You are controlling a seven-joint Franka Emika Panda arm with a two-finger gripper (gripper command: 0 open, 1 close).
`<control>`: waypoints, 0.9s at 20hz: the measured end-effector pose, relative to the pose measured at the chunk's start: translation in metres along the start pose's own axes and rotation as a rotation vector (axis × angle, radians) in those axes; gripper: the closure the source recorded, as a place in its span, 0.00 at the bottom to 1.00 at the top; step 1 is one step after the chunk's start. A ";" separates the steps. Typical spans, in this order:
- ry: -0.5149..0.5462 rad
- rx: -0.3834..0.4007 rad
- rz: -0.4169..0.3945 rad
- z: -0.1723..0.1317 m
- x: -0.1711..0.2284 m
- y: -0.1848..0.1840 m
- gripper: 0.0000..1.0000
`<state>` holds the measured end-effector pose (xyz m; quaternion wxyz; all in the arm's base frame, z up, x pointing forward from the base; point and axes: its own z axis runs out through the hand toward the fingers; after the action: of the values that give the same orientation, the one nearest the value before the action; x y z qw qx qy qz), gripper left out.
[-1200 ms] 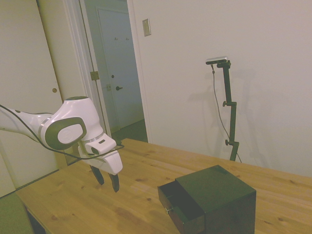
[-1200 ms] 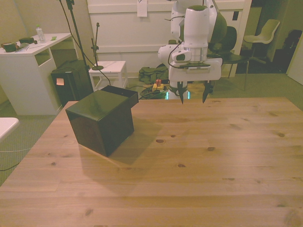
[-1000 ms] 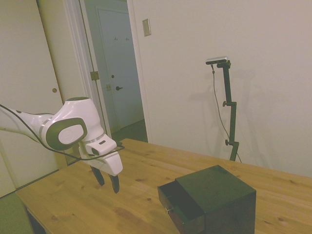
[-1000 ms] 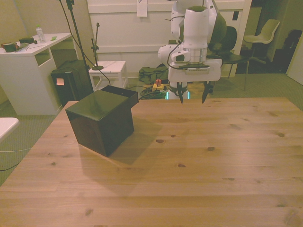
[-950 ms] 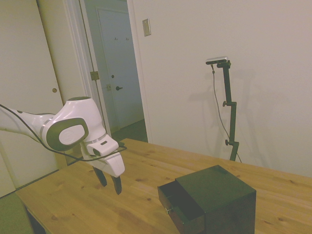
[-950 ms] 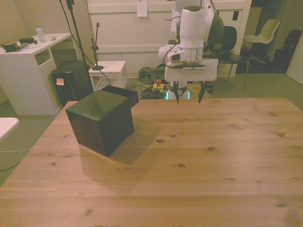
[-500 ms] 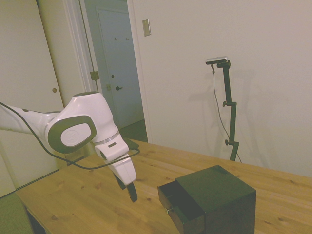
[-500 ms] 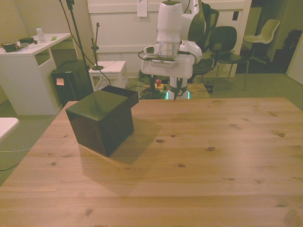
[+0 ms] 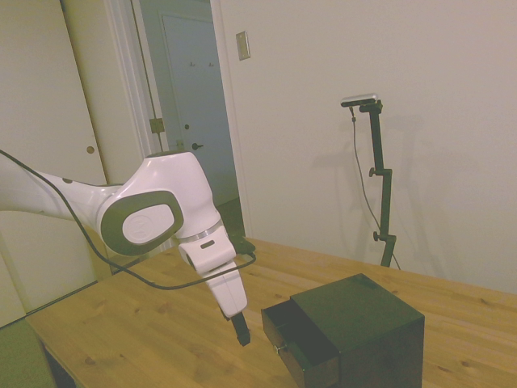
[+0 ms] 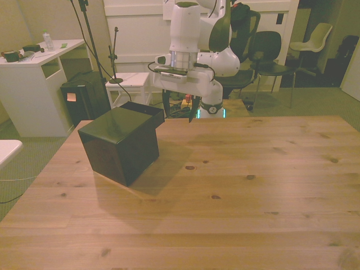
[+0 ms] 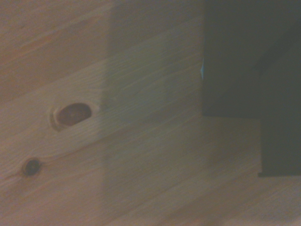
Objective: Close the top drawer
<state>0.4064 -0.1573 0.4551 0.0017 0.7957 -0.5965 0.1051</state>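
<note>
Side view shows my gripper (image 9: 241, 335) hanging low over the tabletop (image 9: 145, 339), pointed down and tilted toward the cabinet (image 9: 359, 323), just beside the top drawer (image 9: 295, 343), with a small gap between us. That drawer stands pulled out from the cabinet's front, its dark face toward me and its small metal knob (image 9: 279, 349) at the lower edge of the face. From this side only one dark fingertip shows, so I cannot tell whether my jaws are spread or pressed together. In the front view my gripper (image 10: 192, 117) sits just off the far edge of the tabletop (image 10: 236, 185), to the front view's right of the drawer (image 10: 143, 109), which juts out of the cabinet (image 10: 121, 143) toward the far side; there the two dark fingers show clearly spread apart. The cabinet stands on the tabletop's left part in that view, turned at an angle to the edges. My wrist view, blurred, shows pale wood grain with two dark knots and, along one side, the dark drawer (image 11: 244, 61) stepping out from the cabinet body (image 11: 282, 141).
</note>
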 end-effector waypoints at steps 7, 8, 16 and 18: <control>0.000 -0.006 0.030 0.000 0.018 -0.005 1.00; -0.001 -0.009 0.030 0.001 0.019 -0.006 1.00; -0.014 -0.030 0.035 -0.001 0.021 -0.006 1.00; -0.014 -0.033 0.050 -0.001 0.023 -0.004 1.00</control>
<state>0.4162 -0.1775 0.4604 0.0082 0.7811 -0.6179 0.0895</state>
